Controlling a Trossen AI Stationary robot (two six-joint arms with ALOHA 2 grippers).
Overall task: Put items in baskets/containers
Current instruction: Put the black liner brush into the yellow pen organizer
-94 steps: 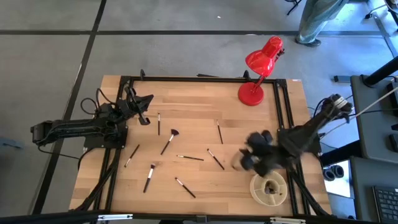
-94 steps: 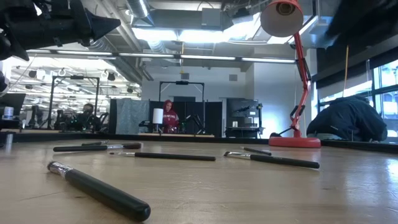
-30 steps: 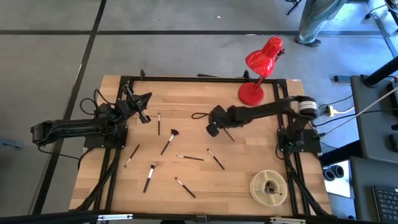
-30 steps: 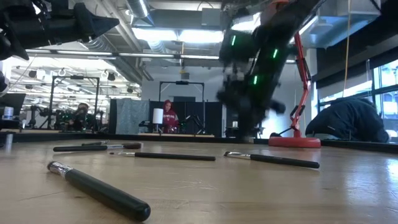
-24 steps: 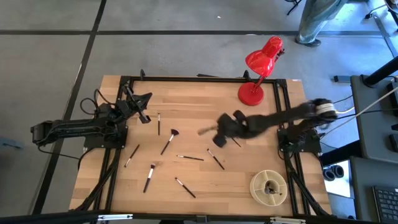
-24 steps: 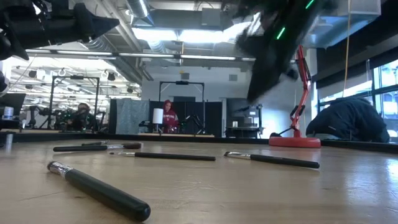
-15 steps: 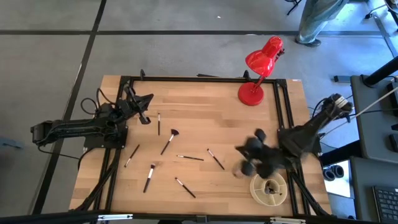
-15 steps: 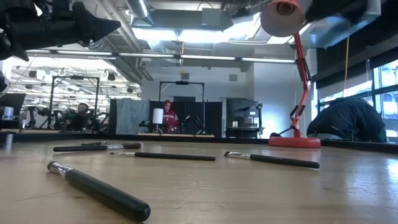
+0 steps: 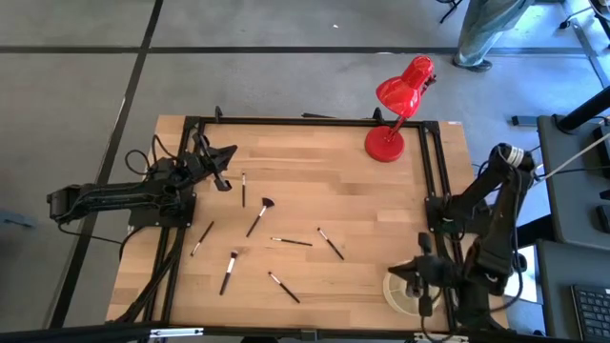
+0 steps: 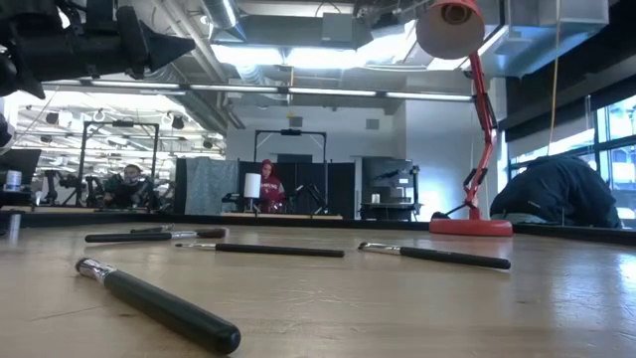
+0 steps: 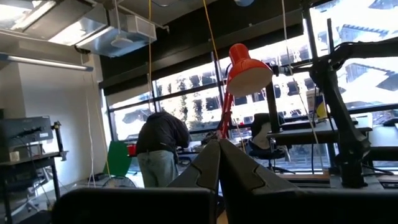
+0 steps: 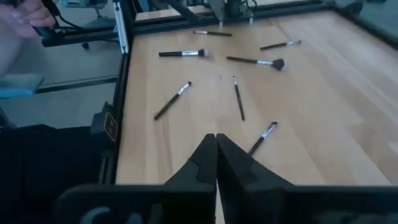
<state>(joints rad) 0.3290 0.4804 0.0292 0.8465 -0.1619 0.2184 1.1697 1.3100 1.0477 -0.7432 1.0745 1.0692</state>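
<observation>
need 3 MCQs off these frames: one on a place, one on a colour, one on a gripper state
1. Where is the cream dish?
A. near edge of the table, on the right arm's side
B. beside the lamp
C. under the left gripper

2. What colour is the desk lamp?
A. blue
B. red
C. white

3. How are the right gripper fingers?
A. wide open
B. shut on a brush
C. shut, holding nothing

Key: 1 A, the high view puts it at that corner; 2 B, base and shade are red; 3 B, the high views show the brush below the lamp gone from the table, picked up by the right gripper.
</observation>
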